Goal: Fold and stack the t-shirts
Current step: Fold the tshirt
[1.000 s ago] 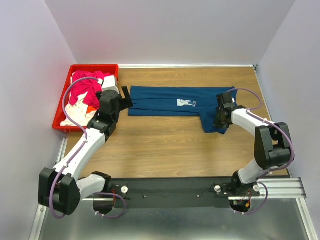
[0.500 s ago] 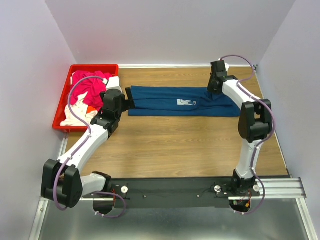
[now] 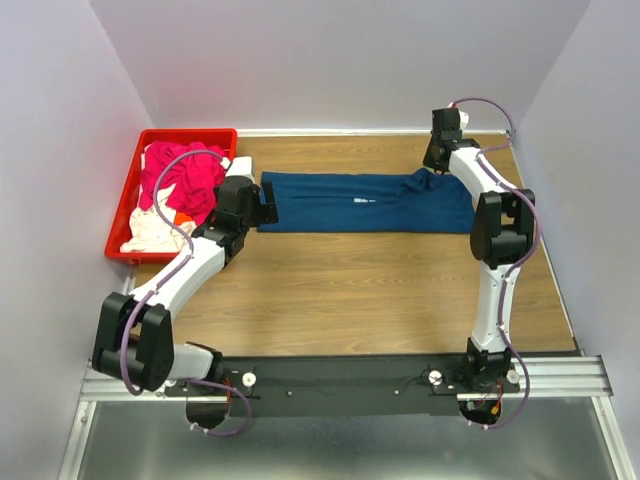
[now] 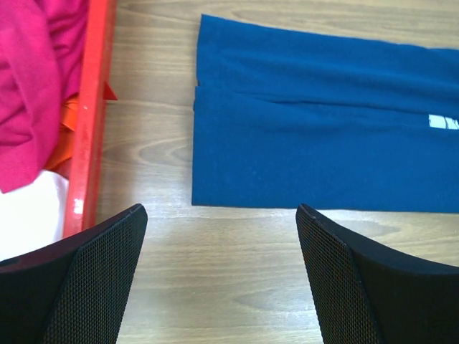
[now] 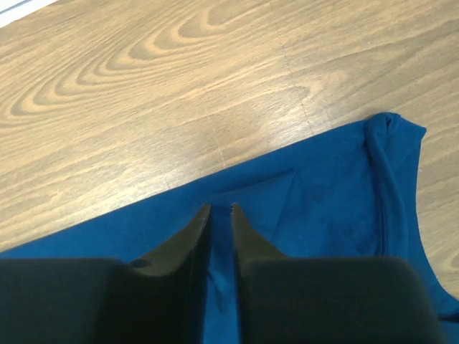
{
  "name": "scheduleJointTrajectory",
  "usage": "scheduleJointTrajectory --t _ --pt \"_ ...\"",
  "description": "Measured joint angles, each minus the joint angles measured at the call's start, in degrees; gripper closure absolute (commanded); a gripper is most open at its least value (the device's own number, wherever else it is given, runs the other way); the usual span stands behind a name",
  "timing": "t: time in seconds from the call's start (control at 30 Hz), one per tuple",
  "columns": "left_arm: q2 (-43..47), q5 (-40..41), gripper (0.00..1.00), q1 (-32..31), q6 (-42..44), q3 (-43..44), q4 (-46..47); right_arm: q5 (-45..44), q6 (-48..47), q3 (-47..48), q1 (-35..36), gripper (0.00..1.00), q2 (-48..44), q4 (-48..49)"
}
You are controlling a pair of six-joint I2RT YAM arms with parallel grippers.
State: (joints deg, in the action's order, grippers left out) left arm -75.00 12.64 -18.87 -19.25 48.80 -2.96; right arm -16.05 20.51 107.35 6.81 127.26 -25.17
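Bright, even overhead light; shadows faint, soft-edged. Pale sheen on table (image 5: 237, 107) wood grain. Close to lens, right gripper (image 5: 219, 209) dark, slightly blurred. Top view crisp.

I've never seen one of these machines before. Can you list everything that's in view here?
navy t-shirt: one, dark blue with a small white print, folded into a long strip on the far part of the table
pink t-shirt: one heap, magenta, in the crate
white cloth: some, white, near end of the crate
orange cloth: a bit, orange, under the pink
crate: one, red, table's left edge
table: one, wood
left claw: black, open, near the navy shirt's left end
right claw: black, fingers almost together, at its far right end
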Motion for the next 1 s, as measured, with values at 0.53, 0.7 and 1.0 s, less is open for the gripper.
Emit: scheduleJointTrajectory --t 0.53,0.7,1.0 --pt "-11.7 -5.1 0.08 0.0 -1.2 7.9 -5.2 3.8 1.5 -14.3 -3.1 0.46 -11.2 2.2" --pt "-20.1 -8.3 0.09 0.0 -2.5 16.1 -8.9 12.2 6.1 -29.0 -11.1 0.48 -23.7 7.3" --pt "-34.7 -15.0 0.1 1.3 -3.8 25.9 -12.9 26.3 13.7 -46.1 -21.8 0.5 -24.1 17.7"
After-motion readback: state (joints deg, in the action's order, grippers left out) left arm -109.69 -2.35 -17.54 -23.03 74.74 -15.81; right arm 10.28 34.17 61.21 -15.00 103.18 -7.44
